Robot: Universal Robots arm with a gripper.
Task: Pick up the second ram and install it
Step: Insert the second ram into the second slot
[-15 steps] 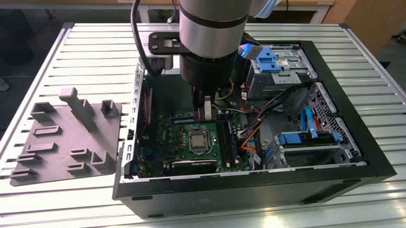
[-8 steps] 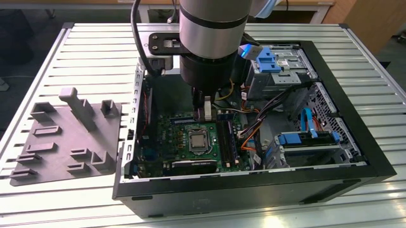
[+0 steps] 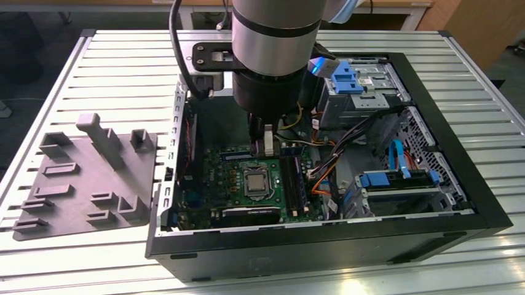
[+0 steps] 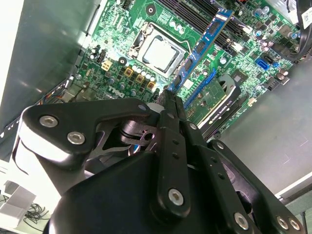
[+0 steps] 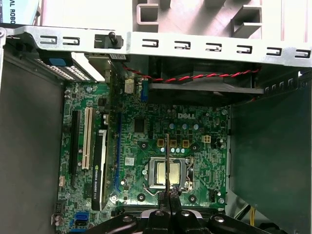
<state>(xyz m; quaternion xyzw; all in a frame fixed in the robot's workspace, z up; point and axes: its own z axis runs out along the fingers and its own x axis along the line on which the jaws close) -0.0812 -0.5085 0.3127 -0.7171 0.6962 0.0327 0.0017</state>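
**Ram stick pinched above the motherboard**

The gripper (image 4: 170, 97) (image 5: 167, 196) is pressed together on the second ram (image 4: 202, 46) (image 5: 167, 158), pinching one end so the stick juts out past the fingertips (edge-on, a thin line in the first wrist view). The stick hangs clear of the motherboard (image 5: 195, 126), over the processor (image 5: 157, 174) (image 4: 158, 53).

In the exterior view the gripper (image 3: 264, 144) reaches down inside the open computer case (image 3: 328, 236), near its far wall. The grey tray (image 3: 82, 184) lies on the bench (image 3: 123, 67), just beside the case, by the bench's edge at the exterior view's left.
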